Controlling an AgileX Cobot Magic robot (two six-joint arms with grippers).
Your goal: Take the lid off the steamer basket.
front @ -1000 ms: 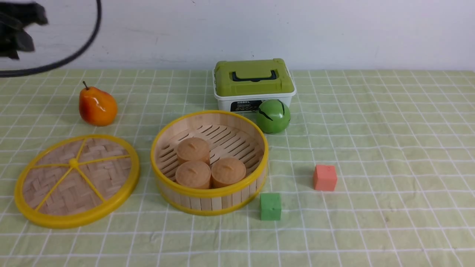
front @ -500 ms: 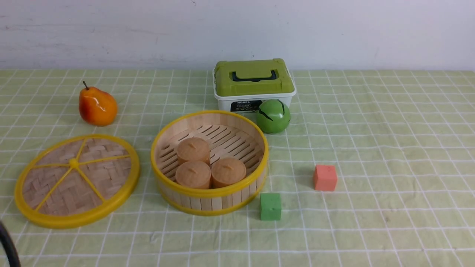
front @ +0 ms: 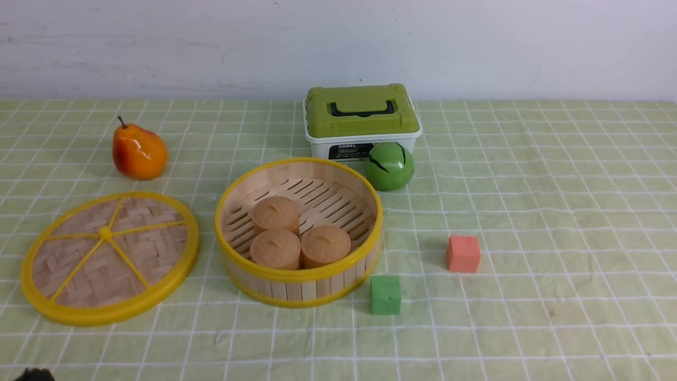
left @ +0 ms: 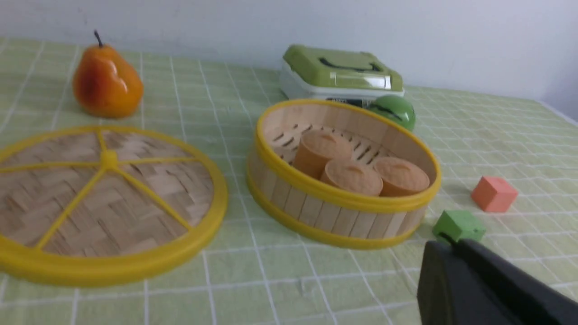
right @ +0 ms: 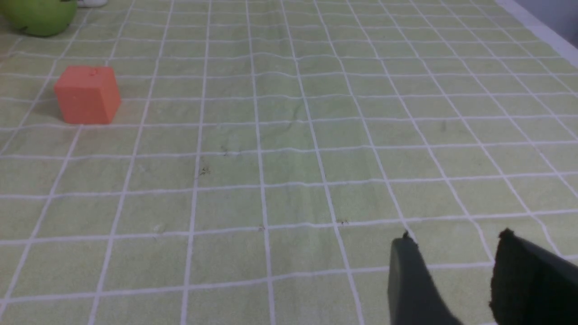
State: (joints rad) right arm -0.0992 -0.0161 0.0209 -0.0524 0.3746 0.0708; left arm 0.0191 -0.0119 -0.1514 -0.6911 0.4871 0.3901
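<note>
Behind the counter [front: 550,317] rises a plain pale wall [front: 476,47], whitish with a faint lilac-grey cast, marked by thin scratches and faint dark streaks toward the left and a few small specks near the middle. The counter is spread with a soft green cloth [front: 529,185] crossed by a grid of thin white lines, slightly rippled in places and dotted with a few small brownish spots on its right half, its far edge running nearly straight along the foot of the wall. The light is soft and fairly even across the cloth, with only faint shadows.
</note>
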